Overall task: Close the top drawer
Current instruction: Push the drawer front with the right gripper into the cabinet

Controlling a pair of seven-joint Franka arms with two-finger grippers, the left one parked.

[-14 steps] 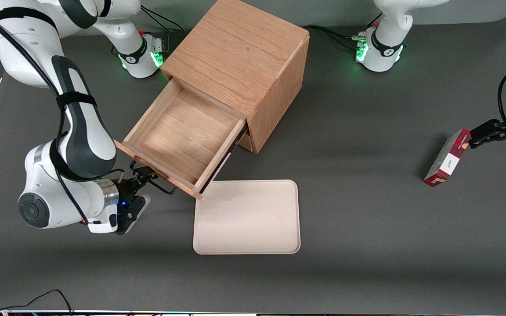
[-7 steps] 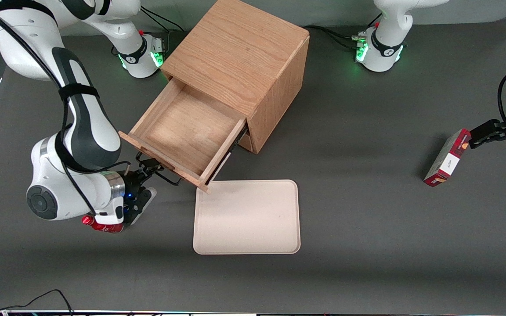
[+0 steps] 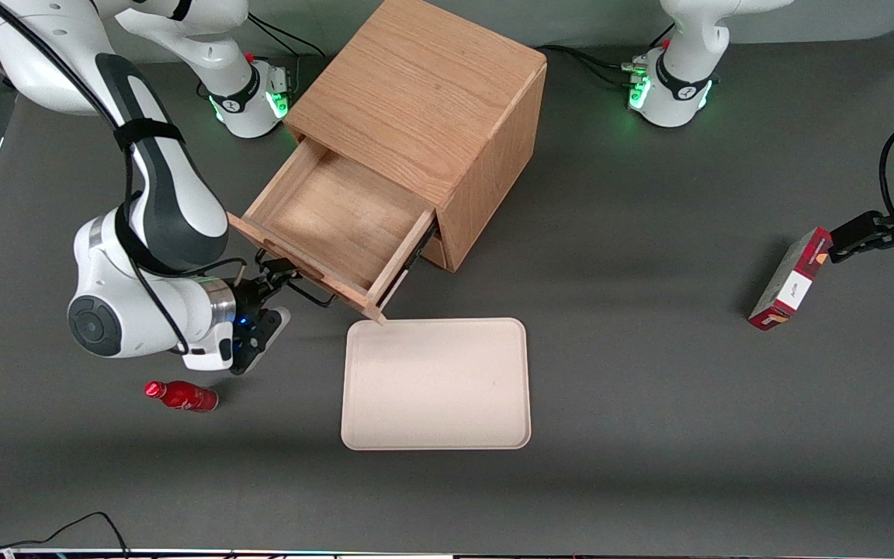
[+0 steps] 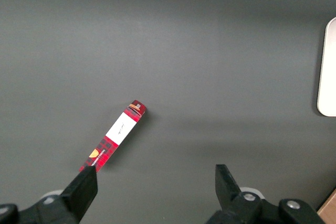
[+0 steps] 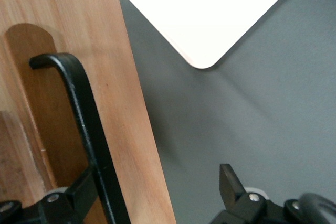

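Observation:
The oak cabinet (image 3: 424, 93) has its top drawer (image 3: 338, 221) pulled out partway, and the drawer is empty. Its front panel (image 5: 126, 119) carries a thin black bar handle (image 3: 309, 291), which also shows in the right wrist view (image 5: 86, 114). My right gripper (image 3: 275, 281) is right in front of the panel, at the handle. In the right wrist view the gripper (image 5: 157, 179) is open. One finger lies against the bar and the panel; the other finger (image 5: 229, 179) hangs over the bare table. The second drawer is hidden under the top one.
A beige tray (image 3: 435, 384) lies on the table just in front of the drawer's corner; its corner also shows in the right wrist view (image 5: 210, 14). A small red bottle (image 3: 181, 395) lies nearer the camera than my wrist. A red box (image 3: 788, 279) stands toward the parked arm's end.
The drawer has slid a good way into the cabinet, with my gripper following at its front. My wrist has moved off the red bottle, which now shows.

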